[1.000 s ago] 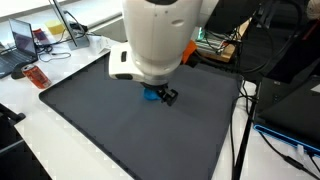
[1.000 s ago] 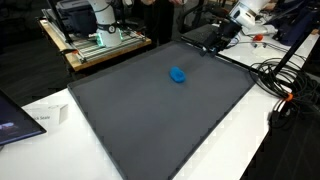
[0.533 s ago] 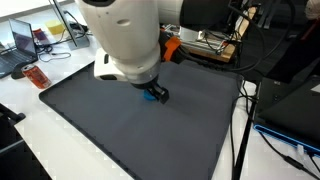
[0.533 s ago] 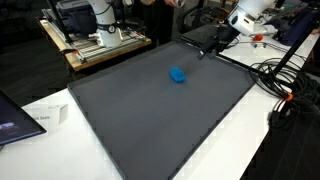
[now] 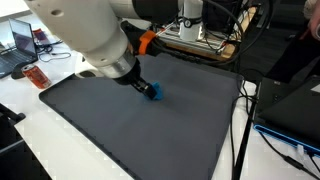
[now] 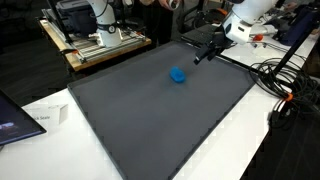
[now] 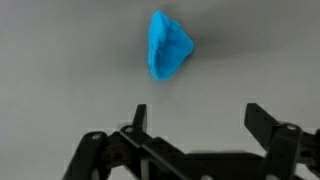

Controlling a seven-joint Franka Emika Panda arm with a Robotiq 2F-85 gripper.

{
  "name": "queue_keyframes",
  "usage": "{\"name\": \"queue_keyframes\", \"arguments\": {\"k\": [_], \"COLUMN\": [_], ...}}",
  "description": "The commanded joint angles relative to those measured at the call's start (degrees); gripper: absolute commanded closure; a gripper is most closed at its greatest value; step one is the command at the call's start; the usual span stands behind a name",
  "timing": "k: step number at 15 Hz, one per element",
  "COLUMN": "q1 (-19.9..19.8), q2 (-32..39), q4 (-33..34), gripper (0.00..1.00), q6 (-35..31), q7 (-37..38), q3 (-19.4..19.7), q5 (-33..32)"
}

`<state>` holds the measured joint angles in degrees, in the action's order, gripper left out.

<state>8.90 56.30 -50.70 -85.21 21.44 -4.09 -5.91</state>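
Claw on the white arm reaches down from the upper left in an exterior view, its dark tip just beside the small blue lump, which lies near frame centre on the dark grey mat. In an exterior view from farther off, the claw hangs at upper right over the mat's far edge. The lump sits a little below and left of it, untouched, and the mat covers a white tabletop. In the wrist view the 2 fingers stand at the bottom edge, spread wide with nothing between them. The lump lies in the upper middle, clear of both.
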Motion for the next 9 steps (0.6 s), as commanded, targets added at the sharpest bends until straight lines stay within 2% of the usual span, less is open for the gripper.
{"name": "queue_keyframes", "arguments": {"k": [1,9], "q1": [-3.32,-9.4], "q2": [-0.4,-0.48], "q4": [-0.44,-2.44], "gripper": [0.0,0.0], "q6": [-1.38,-2.29], "q7": [-3.06,-6.14], "q3": [-2.05,-4.29], "q5": [3.66,9.75]}}
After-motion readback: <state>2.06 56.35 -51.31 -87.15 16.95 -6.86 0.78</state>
